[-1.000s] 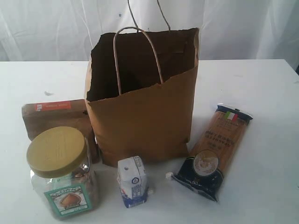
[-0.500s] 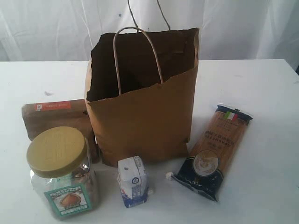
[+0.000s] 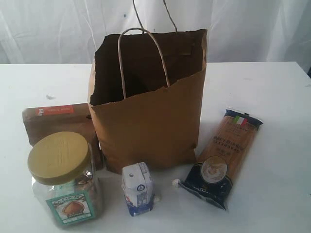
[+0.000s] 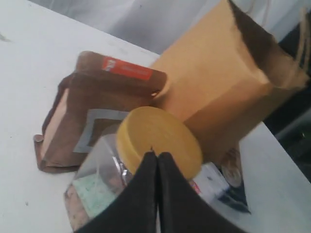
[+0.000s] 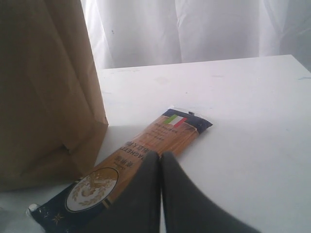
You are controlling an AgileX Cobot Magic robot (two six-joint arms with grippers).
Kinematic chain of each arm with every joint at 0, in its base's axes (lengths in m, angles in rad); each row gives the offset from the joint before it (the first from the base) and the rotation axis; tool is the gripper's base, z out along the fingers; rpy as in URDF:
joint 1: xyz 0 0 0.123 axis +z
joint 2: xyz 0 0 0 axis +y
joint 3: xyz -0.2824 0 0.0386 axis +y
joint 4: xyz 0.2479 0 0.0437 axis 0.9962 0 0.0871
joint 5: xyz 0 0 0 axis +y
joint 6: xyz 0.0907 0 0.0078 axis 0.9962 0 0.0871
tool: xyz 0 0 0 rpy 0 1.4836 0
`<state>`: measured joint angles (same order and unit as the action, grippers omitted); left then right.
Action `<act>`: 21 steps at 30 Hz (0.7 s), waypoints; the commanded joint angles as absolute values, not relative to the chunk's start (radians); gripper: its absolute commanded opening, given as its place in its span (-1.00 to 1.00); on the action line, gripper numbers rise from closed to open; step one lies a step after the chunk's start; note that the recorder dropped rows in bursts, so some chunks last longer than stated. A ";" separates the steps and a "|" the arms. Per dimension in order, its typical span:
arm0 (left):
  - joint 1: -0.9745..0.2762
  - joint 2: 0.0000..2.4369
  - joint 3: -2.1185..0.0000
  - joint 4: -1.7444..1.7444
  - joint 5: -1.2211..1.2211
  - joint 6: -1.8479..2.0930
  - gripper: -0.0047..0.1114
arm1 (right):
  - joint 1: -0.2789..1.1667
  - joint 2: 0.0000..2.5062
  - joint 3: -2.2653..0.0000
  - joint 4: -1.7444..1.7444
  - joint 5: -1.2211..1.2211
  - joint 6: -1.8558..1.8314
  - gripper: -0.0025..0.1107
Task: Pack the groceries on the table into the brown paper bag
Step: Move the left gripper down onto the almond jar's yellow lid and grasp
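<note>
The brown paper bag (image 3: 150, 102) stands open and upright mid-table, also in the left wrist view (image 4: 228, 82) and right wrist view (image 5: 43, 92). In front of it are the tan-lidded nut jar (image 3: 63, 179), the small white-blue carton (image 3: 138, 189) and the spaghetti pack (image 3: 224, 156); the brown kraft pouch (image 3: 56, 124) lies behind the jar. The yellow bottle and the dark jar are out of view. My left gripper (image 4: 157, 154) is shut and empty, short of the jar. My right gripper (image 5: 160, 154) is shut and empty short of the spaghetti pack (image 5: 146, 150). Neither gripper shows in the exterior view.
The white table (image 3: 272, 97) stretches bare to the right of the spaghetti pack and behind the bag. A white curtain (image 3: 252, 29) hangs along the far edge. The bag's two loop handles (image 3: 143, 53) stand up above its mouth.
</note>
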<state>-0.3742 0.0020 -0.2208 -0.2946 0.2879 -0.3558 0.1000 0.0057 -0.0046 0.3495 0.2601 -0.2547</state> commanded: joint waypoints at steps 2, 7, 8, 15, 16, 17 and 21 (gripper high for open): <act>-0.372 0.099 -0.550 -0.309 0.812 -0.234 -0.92 | 0.096 0.000 0.000 0.339 0.252 -0.262 -0.96; -0.372 0.290 -0.739 -0.317 1.061 -0.007 -0.74 | 0.096 0.000 0.000 0.339 0.252 -0.262 -0.96; -0.372 0.327 -0.758 -0.317 1.073 0.011 -0.62 | 0.096 0.000 0.000 0.339 0.252 -0.262 -0.96; -0.372 0.555 -0.734 -0.345 0.960 0.116 0.89 | 0.096 0.000 0.000 0.339 0.252 -0.262 -0.96; -0.372 0.587 -0.730 -0.354 0.944 0.138 0.89 | 0.096 0.000 0.000 0.339 0.252 -0.262 -0.96; -0.372 0.628 -0.730 -0.367 0.930 0.169 0.89 | 0.096 0.000 0.000 0.339 0.252 -0.262 -0.96; -0.372 0.797 -0.747 -0.417 0.864 0.279 0.89 | 0.097 0.000 0.000 0.339 0.252 -0.276 -0.96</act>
<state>-0.3742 0.6971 -0.7369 -0.3735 0.9087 0.2005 0.1000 0.0057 -0.0046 0.3495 0.2601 -0.2584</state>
